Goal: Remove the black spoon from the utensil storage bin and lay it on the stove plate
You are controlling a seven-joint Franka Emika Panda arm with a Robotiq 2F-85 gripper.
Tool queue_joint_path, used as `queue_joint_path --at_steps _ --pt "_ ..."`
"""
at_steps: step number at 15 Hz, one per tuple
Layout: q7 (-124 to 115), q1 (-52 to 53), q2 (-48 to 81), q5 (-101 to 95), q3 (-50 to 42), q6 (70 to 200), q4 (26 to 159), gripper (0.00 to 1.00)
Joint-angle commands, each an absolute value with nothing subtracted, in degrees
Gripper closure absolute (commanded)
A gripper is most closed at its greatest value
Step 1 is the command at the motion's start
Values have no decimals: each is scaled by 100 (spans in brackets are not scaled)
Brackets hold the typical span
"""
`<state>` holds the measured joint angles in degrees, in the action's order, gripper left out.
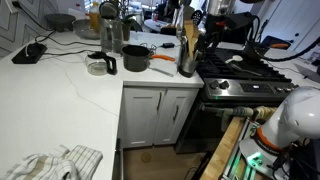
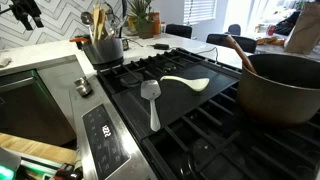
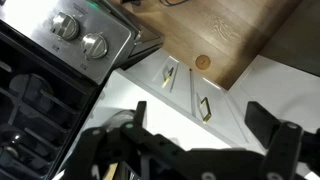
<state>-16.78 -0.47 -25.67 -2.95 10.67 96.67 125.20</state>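
Observation:
The dark grey utensil storage bin stands on the white counter at the stove's edge. It holds wooden spoons and a dark utensil. It also shows in an exterior view at the cooktop's far corner. I cannot pick out the black spoon for sure. The stove plate is black with cast-iron grates and also shows in an exterior view. My gripper is open and empty, high over the counter edge. It is apart from the bin in one exterior view, but overlaps its edge in the other.
A silver spatula and a pale spoon lie on the cooktop. A large pot holding a wooden spoon sits on a burner. A squat black pot and a glass jug stand on the counter. The stove knobs are below.

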Motion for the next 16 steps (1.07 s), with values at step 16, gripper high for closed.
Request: queue_joint_path --at_steps 16 --pt "-2259 -125 -2815 -823 1044 9787 12616 0"
